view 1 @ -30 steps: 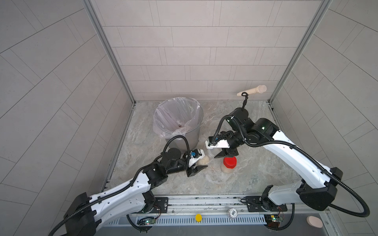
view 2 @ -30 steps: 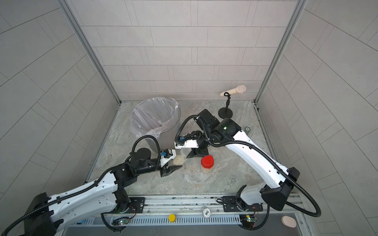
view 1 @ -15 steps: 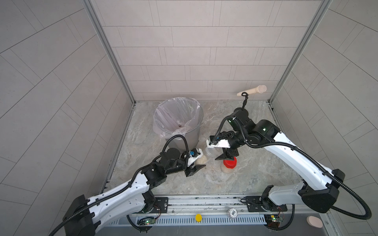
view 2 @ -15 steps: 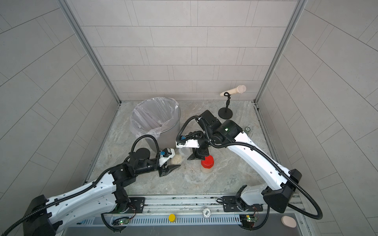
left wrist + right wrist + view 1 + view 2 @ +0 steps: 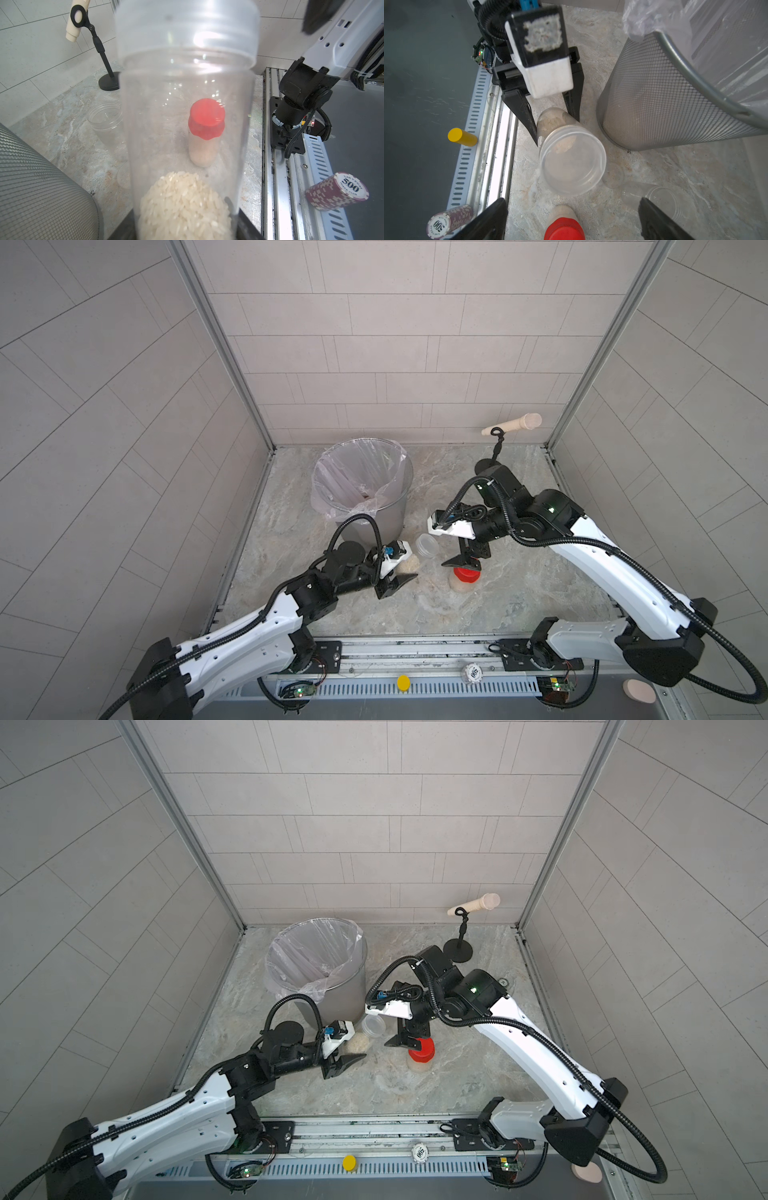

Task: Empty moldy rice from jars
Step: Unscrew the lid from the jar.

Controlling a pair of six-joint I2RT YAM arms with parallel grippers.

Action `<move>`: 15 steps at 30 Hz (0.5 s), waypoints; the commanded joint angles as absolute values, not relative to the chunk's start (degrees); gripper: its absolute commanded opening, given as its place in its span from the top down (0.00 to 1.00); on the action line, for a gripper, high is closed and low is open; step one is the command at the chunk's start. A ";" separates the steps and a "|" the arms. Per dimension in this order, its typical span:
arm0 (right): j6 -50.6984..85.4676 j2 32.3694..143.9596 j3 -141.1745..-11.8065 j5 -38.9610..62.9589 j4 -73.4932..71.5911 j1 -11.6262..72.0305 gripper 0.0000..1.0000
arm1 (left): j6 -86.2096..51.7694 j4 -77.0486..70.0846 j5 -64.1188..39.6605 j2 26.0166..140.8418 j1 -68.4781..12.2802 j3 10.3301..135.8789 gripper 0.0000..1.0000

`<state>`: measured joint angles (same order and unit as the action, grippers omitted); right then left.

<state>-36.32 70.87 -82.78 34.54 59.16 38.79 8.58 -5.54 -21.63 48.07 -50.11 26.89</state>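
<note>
**Tiled booth with marbled floor**

Pale grey rectangular wall tiles (image 5: 374, 344) enclose three sides, joined by slim aluminium corner posts (image 5: 224, 344). A grey mesh metal bin with clear plastic liner (image 5: 392, 510) stands on the grey-beige marbled stone floor (image 5: 519, 605). Right of the bin, near the back wall, is a black stand holding a cream cylinder (image 5: 458, 950). The light is soft and even.

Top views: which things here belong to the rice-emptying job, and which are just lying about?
Job: lidded jar in the left gripper; its rice; red-lid jar; empty jar; bin.
Lying about: stand with cream handle; poker chips; yellow cylinder.
</note>
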 commanded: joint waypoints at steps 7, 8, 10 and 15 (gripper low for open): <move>0.85 67.04 -80.14 40.13 48.38 38.83 0.02 | 9.68 -8.46 -20.74 47.61 -49.87 27.59 0.86; 5.91 66.81 -79.75 39.15 47.16 39.03 0.03 | 9.75 -8.42 -20.63 47.50 -49.83 27.59 0.86; 19.73 66.51 -79.19 34.59 44.82 39.25 0.06 | 10.01 -8.13 -20.41 47.55 -49.87 27.58 0.85; 41.96 66.63 -78.86 25.86 46.58 39.74 0.13 | 10.24 -8.74 -20.05 47.60 -49.85 27.08 0.84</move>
